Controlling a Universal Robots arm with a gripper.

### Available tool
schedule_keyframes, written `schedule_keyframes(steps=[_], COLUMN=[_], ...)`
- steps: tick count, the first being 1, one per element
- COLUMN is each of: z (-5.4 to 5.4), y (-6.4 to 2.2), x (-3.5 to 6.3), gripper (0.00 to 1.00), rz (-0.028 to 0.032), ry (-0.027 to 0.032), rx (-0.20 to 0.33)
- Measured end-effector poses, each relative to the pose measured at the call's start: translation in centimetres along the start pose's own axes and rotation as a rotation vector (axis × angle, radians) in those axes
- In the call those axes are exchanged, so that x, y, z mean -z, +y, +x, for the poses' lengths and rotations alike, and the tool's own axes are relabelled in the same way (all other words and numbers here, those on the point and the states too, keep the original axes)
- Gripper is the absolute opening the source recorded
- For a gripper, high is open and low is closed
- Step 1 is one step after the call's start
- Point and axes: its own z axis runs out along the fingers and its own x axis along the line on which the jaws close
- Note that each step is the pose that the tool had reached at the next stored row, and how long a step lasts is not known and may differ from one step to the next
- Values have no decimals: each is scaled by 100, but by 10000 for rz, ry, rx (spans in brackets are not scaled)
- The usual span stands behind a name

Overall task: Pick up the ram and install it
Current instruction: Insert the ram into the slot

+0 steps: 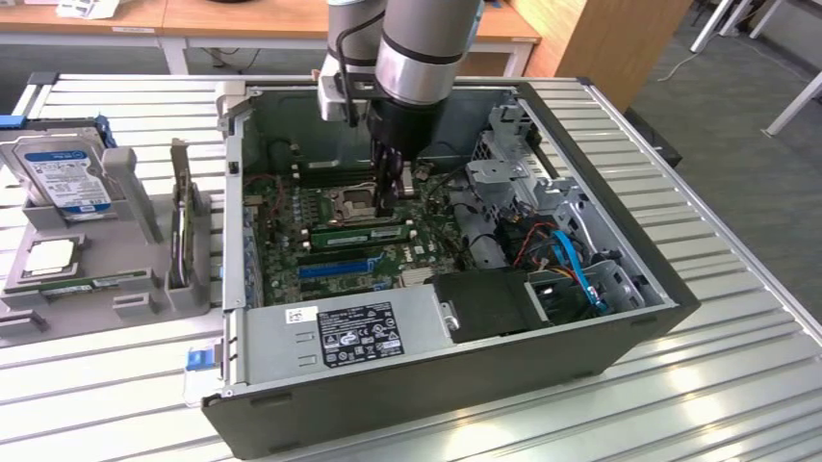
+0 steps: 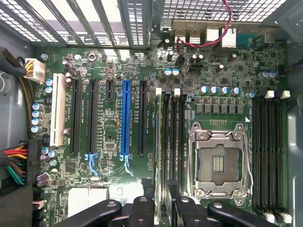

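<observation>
Item: gripper [image 1: 388, 192], on the single arm, reaching down into the open computer case [image 1: 617, 318] on the slatted bench [image 1: 719, 385]; jaws stand well apart with nothing between them, poised over the bank of memory slots [image 2: 170, 142] beside the empty processor socket [image 2: 218, 163].

Item: the ram [image 1: 362, 233], green stick; stands on edge in a slot just in front of the socket in the exterior view, under and near the jaws; whether its end clips have latched cannot be told.

Item: blue expansion slot [image 2: 125, 118]; apart from the work.

Item: hard drive [image 1: 64, 173]; in a holder on the bench at the exterior view's left.

Hazards, as judged: pressure off the stick's middle may seat one end alone and leave it tilted; jaws lowered off the slot line may strike the neighbouring slots or the socket frame; force on an unaligned notch may bend the board.
</observation>
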Motion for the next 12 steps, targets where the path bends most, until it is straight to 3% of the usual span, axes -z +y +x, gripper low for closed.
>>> schedule_keyframes(steps=[5, 12], z=[0, -3], y=[0, 9], x=[2, 136], gripper=[25, 25], rz=[-1, -1], ry=[1, 1], rx=[0, 0])
